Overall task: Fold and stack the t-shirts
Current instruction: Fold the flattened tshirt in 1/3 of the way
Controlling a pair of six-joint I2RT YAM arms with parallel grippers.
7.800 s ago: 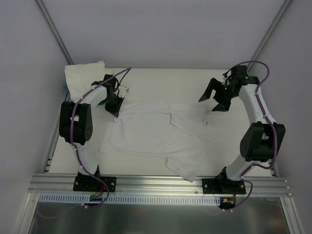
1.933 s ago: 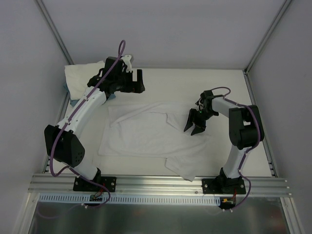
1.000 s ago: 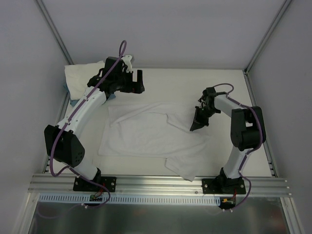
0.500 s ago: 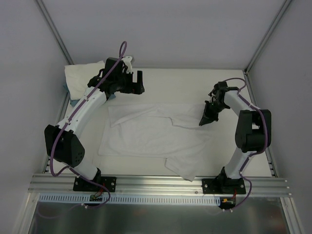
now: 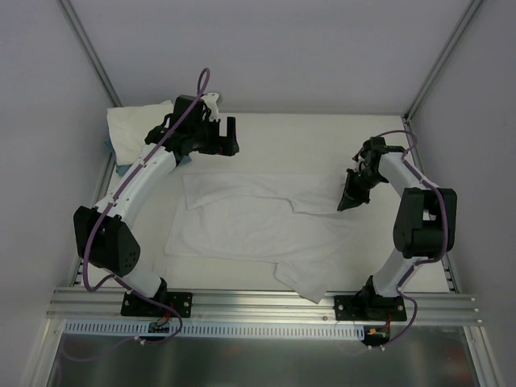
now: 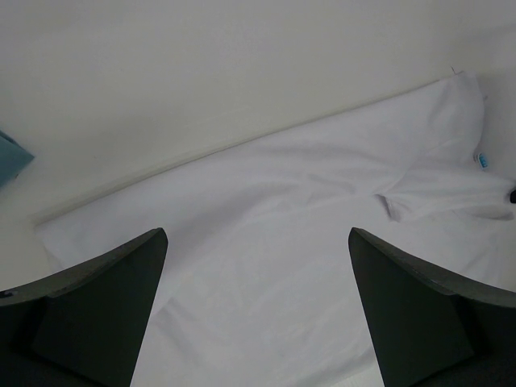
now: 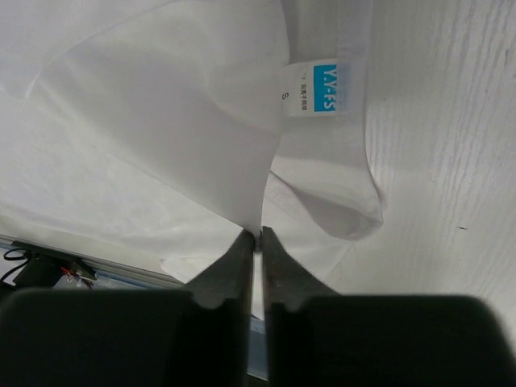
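The right gripper [image 7: 258, 237] is clamping down on the spread t-shirt [image 5: 250, 226], its two fingers pressed together with a thin fold of white cloth pinched between them. In the right wrist view that fold is rising to the fingertips, and the size label [image 7: 324, 98], blue with an "S" on the white part, is sitting just beyond the pinch at the collar. From above, the pinch is at the shirt's right edge.

The shirt itself is lying flat over the middle of the table [image 5: 322, 137], between the two arms, with one sleeve [image 5: 305, 279] flopping toward the near edge.

The left gripper [image 5: 222, 139] is hanging above the table's far left side, beyond the shirt's far edge, fingers spread wide and gripping nothing. Its wrist camera is looking down on plain white cloth between them.

A second white cloth is lying in the far left corner, behind the left arm, and a teal item [image 6: 11, 158] is peeking in at the left edge of the left wrist view.
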